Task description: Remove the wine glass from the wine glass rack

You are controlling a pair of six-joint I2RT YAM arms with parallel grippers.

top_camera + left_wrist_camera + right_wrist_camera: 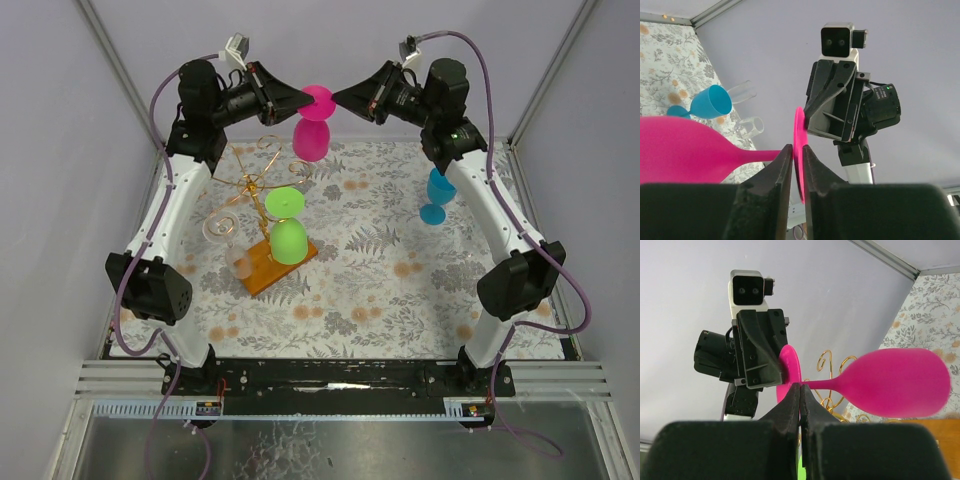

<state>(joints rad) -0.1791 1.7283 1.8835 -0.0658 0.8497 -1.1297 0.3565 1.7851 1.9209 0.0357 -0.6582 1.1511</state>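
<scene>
A pink wine glass (pixel 314 128) hangs bowl-down in the air above the back of the table, clear of the wine glass rack (pixel 256 182), a gold wire tree on a wooden base (pixel 262 276). My left gripper (pixel 303 100) comes in from the left. In the left wrist view it (pixel 797 152) is shut on the rim of the glass's pink foot (pixel 799 131). From the right, my right gripper (pixel 337 97) pinches the same foot. Its fingers (pixel 800 388) are shut at the foot's edge (pixel 789 362). The pink bowl (pixel 895 382) points down.
A green glass (pixel 288 236) and a clear glass (pixel 226 238) hang upside down on the rack. A blue glass (pixel 437 194) stands upright on the floral cloth at the right, under the right arm. Grey walls close in at the back and both sides.
</scene>
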